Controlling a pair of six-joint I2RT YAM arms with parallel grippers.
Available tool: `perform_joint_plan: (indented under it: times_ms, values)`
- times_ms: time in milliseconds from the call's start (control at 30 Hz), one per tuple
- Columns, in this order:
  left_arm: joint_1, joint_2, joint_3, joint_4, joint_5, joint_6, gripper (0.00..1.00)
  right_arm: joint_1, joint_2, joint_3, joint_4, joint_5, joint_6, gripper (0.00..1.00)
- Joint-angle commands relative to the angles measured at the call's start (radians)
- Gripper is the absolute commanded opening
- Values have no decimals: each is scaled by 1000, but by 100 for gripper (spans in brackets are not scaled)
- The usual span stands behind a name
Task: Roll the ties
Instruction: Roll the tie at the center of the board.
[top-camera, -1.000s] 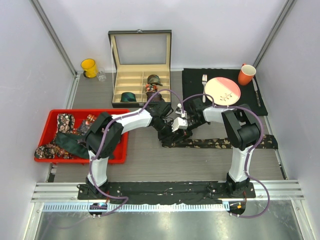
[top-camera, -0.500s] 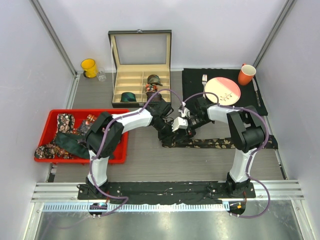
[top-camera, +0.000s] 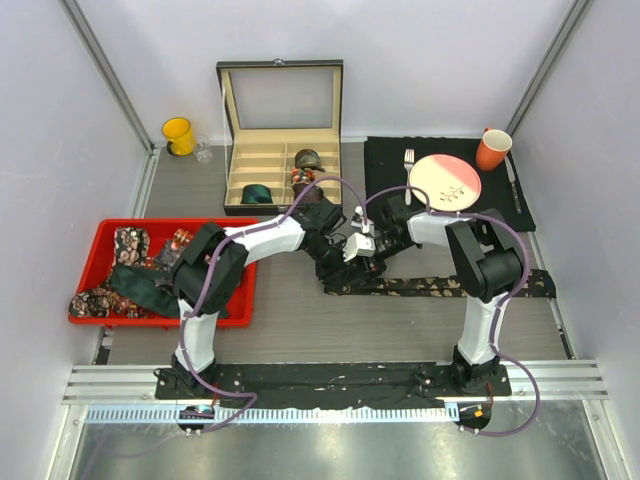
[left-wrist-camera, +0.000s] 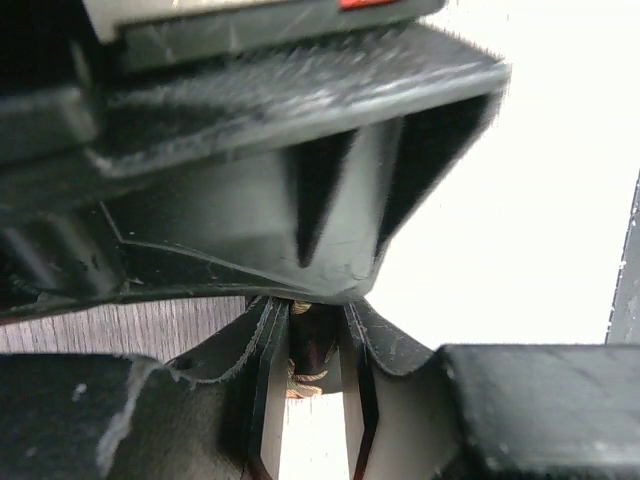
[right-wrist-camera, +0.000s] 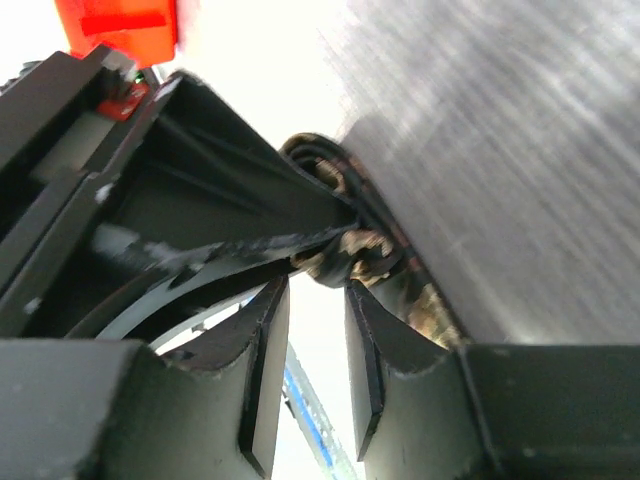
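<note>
Work piece: one floral tie (top-camera: 450, 286), lying flat on the tabletop (top-camera: 300, 320) as a long strip from frame centre out to the right edge of the top view. Its left end is wound into a small coil (right-wrist-camera: 350, 255), only a few turns by the look of it. Most of the length is unrolled.

Appearance: dark cloth with a small beige print. The coil's layers look tight at the core and looser, somewhat rumpled, on the outside. The strip lies straight, with no twist that I can see.

My left claw (left-wrist-camera: 317, 340): fingers close together with printed fabric pinched between them, so I judge it is gripping the coil.

My right claw (right-wrist-camera: 317, 330): jaws parted with nothing between them. The tips are just short of the coil and face the left claw.

Progress, judged from the layout:
- Done: four rolled ties (top-camera: 303, 178) sit in the compartments of the open box (top-camera: 236, 150), upper centre. One of them is plain dark green.
- In hand: this tie, roll barely begun.
- Left: a heap of loose ties (top-camera: 130, 245) in the red tray (top-camera: 100, 232) at left of frame.

Estimate: well under half done. Several compartments look unfilled.
</note>
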Motion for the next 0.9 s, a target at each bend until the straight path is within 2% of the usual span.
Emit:
perform_joint_plan:
  times_ms: [0, 133, 267, 367, 400, 433, 533, 667, 800, 867]
  values:
    - [5, 31, 5, -5, -20, 10, 29, 13, 13, -7, 92, 16, 48, 34]
    - [5, 34, 5, 0, -20, 5, 29, 16, 7, -28, 177, 6, 97, 34]
    - [5, 35, 0, 1, -18, 1, 31, 21, 16, -37, 191, 3, 106, 33]
    - [12, 35, 2, 9, -20, -18, 34, 21, 20, -39, 158, 10, 73, 18]
    - [15, 34, 2, 15, -24, -25, 36, 21, 23, -41, 146, 18, 62, 3]
    - [15, 26, 2, 29, -32, -47, 42, 21, 26, -38, 117, 24, 50, 1]
    - [19, -15, -24, 104, -43, -114, 53, 21, 49, -33, 72, 50, 7, 1]
    - [21, -125, -64, 178, -66, -153, 62, 19, 56, -34, 66, 73, -6, 1]
    - [22, -234, -121, 237, -110, -142, 69, 18, 57, -27, 63, 79, -4, 1]
    - [22, -276, -159, 276, -142, -104, 77, 19, 57, -25, 61, 78, -4, 1]
